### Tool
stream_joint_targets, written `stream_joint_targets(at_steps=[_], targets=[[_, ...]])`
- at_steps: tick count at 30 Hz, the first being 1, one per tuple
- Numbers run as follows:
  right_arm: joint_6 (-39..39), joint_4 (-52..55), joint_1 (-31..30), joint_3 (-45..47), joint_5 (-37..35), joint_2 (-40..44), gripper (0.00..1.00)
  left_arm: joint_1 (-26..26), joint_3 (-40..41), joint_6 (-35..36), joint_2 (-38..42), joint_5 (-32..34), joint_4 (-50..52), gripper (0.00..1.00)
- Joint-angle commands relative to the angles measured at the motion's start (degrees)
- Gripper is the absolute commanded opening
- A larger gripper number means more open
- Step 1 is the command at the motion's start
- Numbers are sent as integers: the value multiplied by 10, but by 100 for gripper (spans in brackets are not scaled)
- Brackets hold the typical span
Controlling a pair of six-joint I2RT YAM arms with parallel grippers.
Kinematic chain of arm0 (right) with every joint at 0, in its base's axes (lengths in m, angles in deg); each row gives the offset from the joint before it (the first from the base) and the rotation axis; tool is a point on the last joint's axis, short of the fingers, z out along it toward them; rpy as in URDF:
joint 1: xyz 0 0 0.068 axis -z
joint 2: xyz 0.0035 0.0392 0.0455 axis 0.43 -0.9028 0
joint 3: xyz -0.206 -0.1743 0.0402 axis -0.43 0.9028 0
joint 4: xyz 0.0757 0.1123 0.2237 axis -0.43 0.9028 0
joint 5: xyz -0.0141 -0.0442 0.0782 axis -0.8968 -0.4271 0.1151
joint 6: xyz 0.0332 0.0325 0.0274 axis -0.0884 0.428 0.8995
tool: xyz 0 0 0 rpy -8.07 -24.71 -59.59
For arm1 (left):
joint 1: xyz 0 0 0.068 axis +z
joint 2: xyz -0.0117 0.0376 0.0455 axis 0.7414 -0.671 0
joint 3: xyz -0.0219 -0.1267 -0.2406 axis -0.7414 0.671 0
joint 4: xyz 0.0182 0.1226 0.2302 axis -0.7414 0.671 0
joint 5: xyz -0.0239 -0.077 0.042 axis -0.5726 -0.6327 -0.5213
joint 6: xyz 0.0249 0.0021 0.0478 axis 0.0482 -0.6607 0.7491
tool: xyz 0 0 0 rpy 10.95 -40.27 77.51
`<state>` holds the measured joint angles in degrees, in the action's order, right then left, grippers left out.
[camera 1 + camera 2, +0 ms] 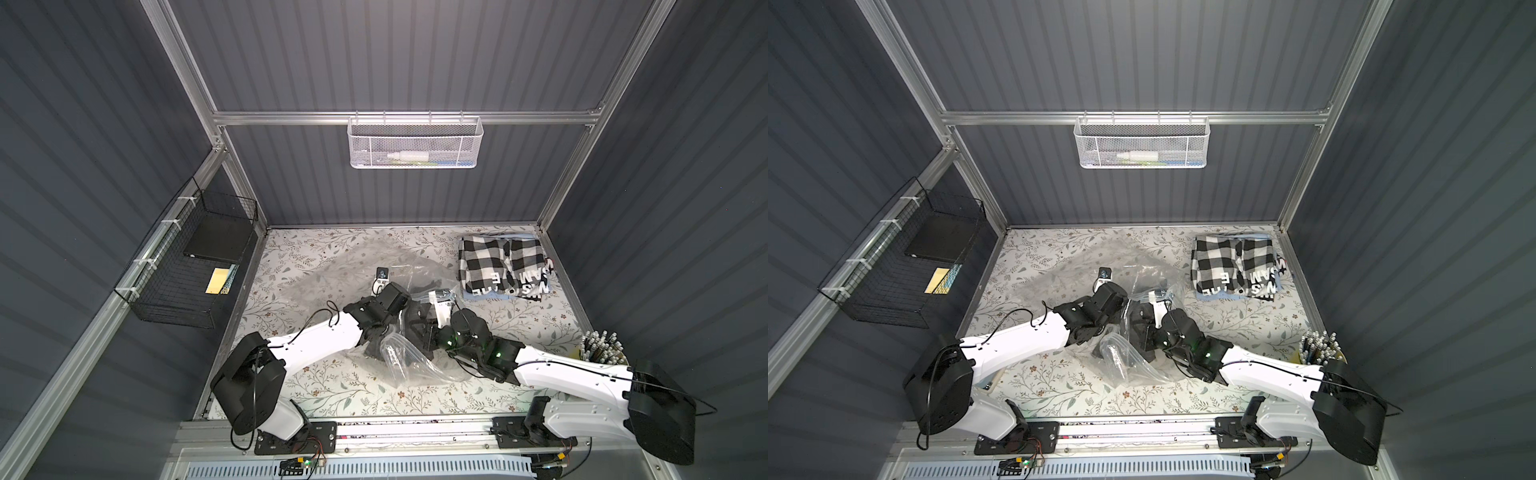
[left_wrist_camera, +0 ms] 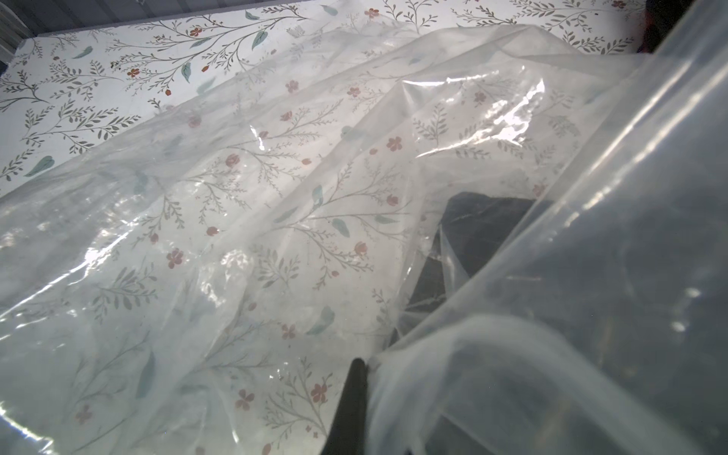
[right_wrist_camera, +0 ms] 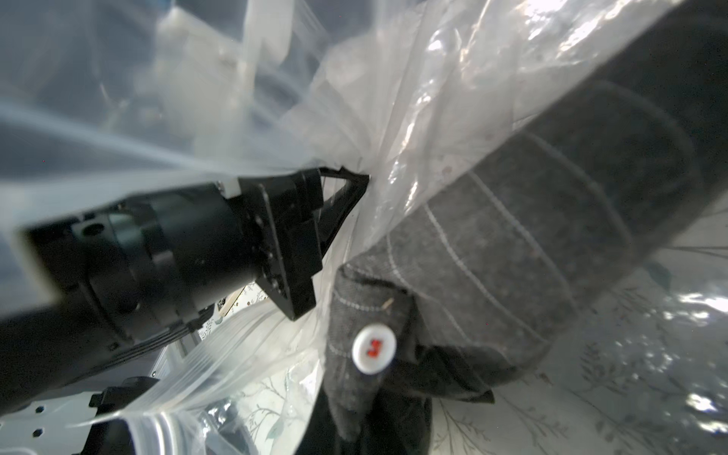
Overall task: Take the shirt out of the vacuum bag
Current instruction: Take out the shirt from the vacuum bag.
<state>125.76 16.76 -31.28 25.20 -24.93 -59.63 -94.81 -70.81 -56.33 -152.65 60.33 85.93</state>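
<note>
One bag (image 2: 236, 236) is pinched by the closed left gripper (image 3: 364, 181); one shirt (image 3: 512, 236) is clamped by the closed right gripper (image 1: 417, 328).

Dark grey ribbed walls (image 1: 395, 54) are boxing in the floral counter (image 1: 332, 395). A white mesh basket (image 1: 374, 141) is hanging on the back wall, beyond the left end effector (image 3: 364, 180), and a black wire basket (image 1: 166, 299) is hanging leftward of it.

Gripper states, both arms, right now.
Left gripper: shut, pinching the vacuum bag plastic.
Right gripper: shut on the dark grey shirt.
</note>
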Motion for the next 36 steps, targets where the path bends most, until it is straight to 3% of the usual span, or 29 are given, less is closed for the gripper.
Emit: stream_joint_targets(at_steps=[1,9,14,19,26,31,36], targets=[[-4,30,-6,6,37,-7,0,3,-29,-10,-9,9,7,0],[-4,65,-14,16,58,-47,0,3,-78,-1,-35,6,13,0],[-19,73,-42,24,67,14,0,3,-88,9,-54,6,10,0],[-43,89,-47,36,121,73,0,2,-97,7,-81,8,11,0],[-46,96,-49,33,90,172,0,3,-88,3,-84,4,6,0],[-70,134,-48,-19,5,160,0,2,-75,-8,-71,5,9,0],[-83,66,-47,-23,-50,144,0,2,-62,-18,-65,6,19,0]])
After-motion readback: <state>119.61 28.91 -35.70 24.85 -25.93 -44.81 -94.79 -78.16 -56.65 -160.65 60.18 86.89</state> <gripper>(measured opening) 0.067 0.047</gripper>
